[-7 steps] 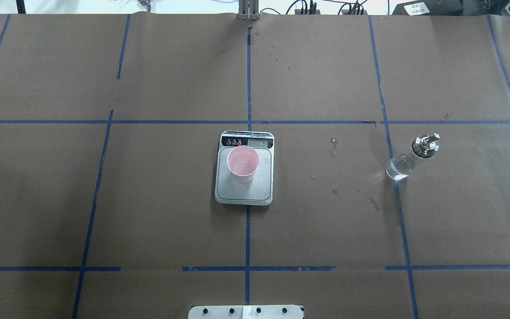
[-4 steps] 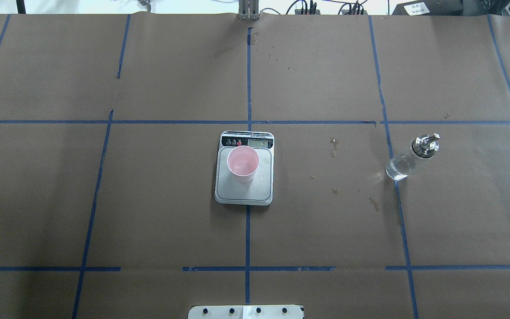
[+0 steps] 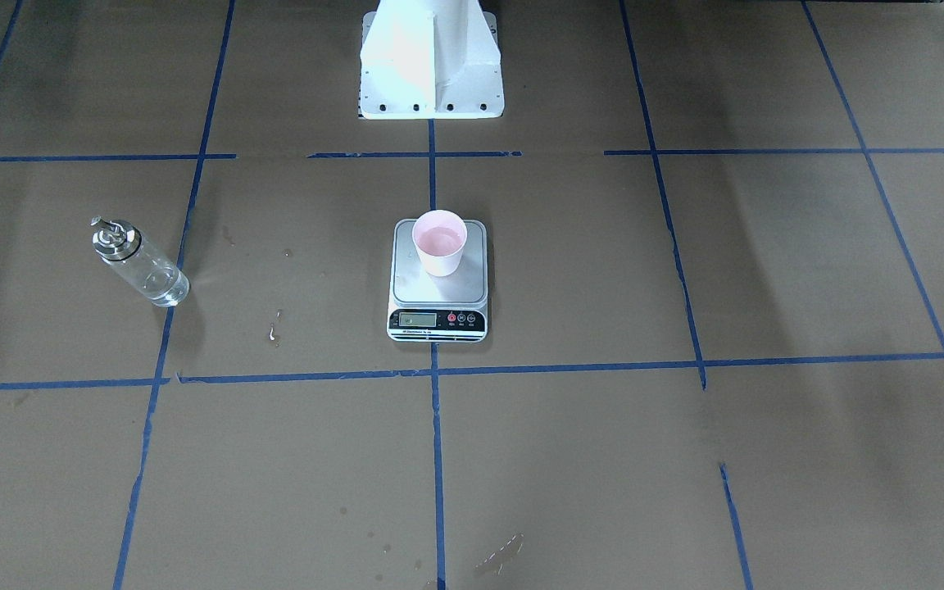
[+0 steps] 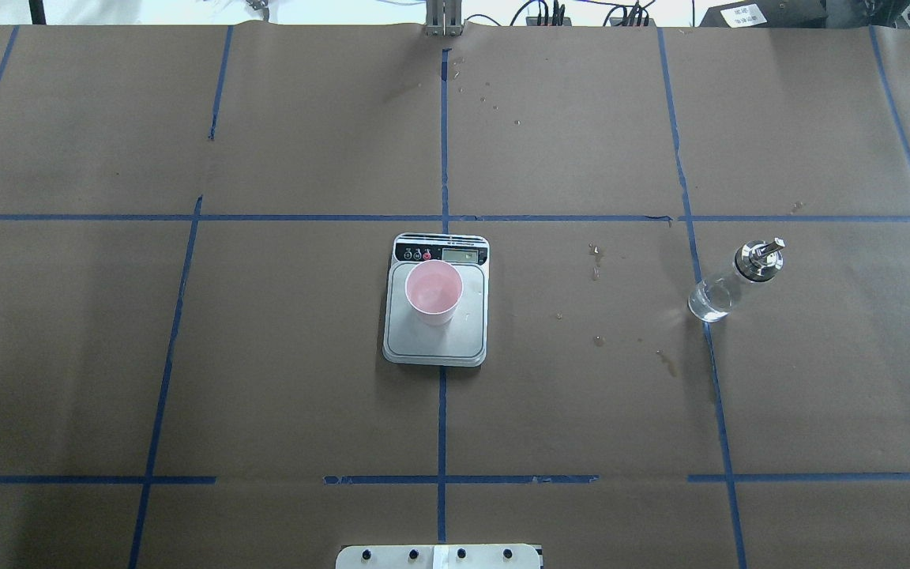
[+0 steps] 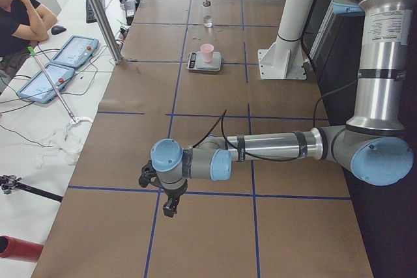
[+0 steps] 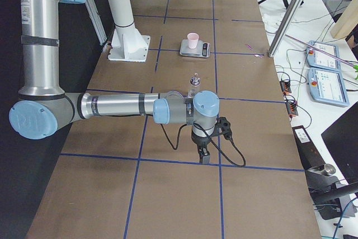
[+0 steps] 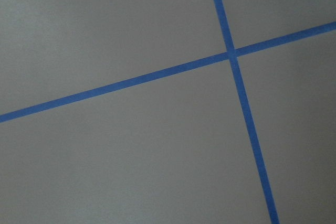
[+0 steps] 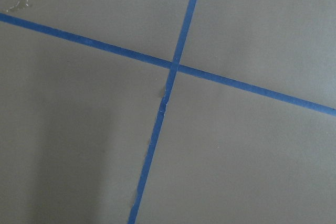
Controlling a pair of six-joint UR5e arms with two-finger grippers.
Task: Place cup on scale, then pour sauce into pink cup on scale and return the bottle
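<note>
Cup (image 4: 434, 291) centre frame on scale (image 4: 439, 345); bottle (image 4: 727, 284) right: grasp glass body squarely, keep upright. Left gripper (image 5: 170, 207), right gripper (image 6: 204, 157): opening cannot tell.

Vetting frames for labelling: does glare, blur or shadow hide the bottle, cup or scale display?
Overhead: bottle, cup sharp; scale display too small to read. Front-facing: white robot base overexposed, soft shadow bands on paper. Wrist views: slightly soft, only tape.

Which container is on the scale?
The pink cup, upright on the scale; the glass bottle stands apart on the brown paper, toward the robot's right.
</note>
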